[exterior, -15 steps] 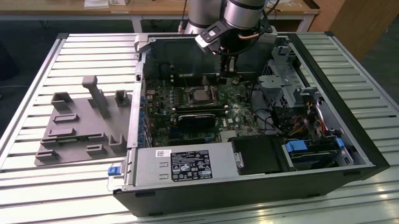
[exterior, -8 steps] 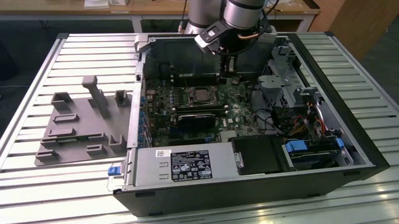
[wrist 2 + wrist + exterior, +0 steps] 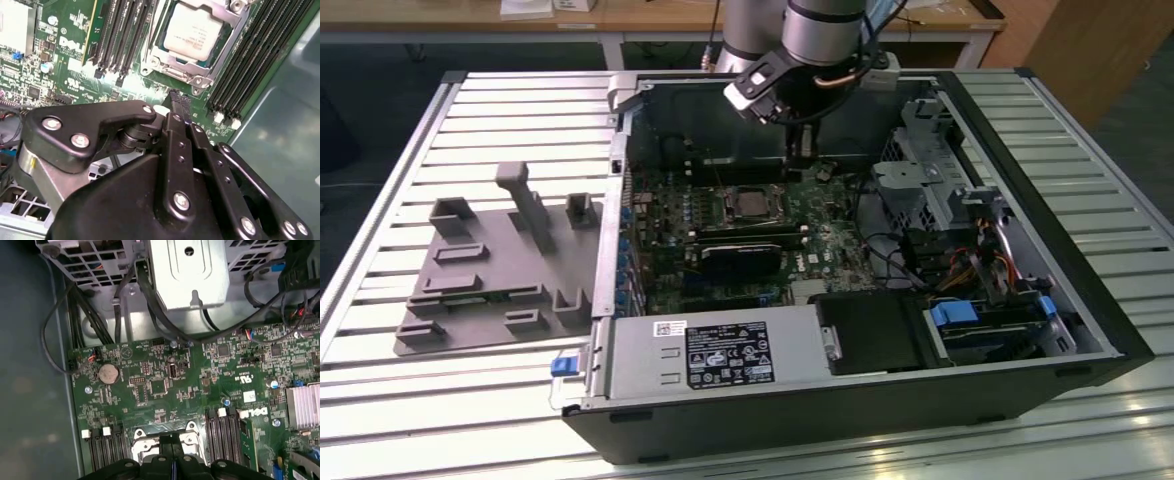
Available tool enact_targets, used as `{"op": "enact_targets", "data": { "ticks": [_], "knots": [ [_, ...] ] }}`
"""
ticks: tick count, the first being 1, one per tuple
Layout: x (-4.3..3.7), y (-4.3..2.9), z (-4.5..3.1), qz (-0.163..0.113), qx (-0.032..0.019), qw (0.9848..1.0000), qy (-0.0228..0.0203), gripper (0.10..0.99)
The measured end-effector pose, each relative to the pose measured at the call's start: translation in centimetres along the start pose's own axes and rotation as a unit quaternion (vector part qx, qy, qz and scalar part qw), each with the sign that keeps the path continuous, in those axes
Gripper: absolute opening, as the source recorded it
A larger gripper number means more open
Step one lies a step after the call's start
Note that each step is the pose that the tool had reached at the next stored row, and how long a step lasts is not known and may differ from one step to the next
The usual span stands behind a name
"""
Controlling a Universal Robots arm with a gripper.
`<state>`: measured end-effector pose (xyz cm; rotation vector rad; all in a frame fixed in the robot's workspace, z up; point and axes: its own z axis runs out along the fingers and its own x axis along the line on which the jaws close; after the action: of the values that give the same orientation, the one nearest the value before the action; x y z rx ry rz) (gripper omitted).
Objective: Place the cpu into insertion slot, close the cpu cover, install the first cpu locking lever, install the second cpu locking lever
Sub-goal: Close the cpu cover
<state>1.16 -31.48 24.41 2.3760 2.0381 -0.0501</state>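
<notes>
The hand (image 3: 180, 106), fingers pressed together and empty, hovers just short of the insertion slot (image 3: 174, 73). Ahead of it the cpu (image 3: 192, 31) lies seated under the lowered cpu cover (image 3: 235, 22). The lever step seems in hand, calling for a fine fingertip push.

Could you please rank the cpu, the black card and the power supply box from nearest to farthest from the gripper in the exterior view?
1. The cpu, close by the gripper, towards the back.
2. The black card, midway, nearer the camera.
3. The power supply box, at the near edge of the case.
</notes>
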Motion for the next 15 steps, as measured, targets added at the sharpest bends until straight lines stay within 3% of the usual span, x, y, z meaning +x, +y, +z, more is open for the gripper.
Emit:
{"op": "enact_targets", "data": {
  "ticks": [5, 15],
  "knots": [
    [-0.18, -1.18, 0.29, 0.0, -0.0101, 0.9999, 0.0015, 0.102],
    [-0.61, -3.74, 0.78, 0.0, -0.0223, 0.9997, 0.0036, 0.102]
  ]
}}
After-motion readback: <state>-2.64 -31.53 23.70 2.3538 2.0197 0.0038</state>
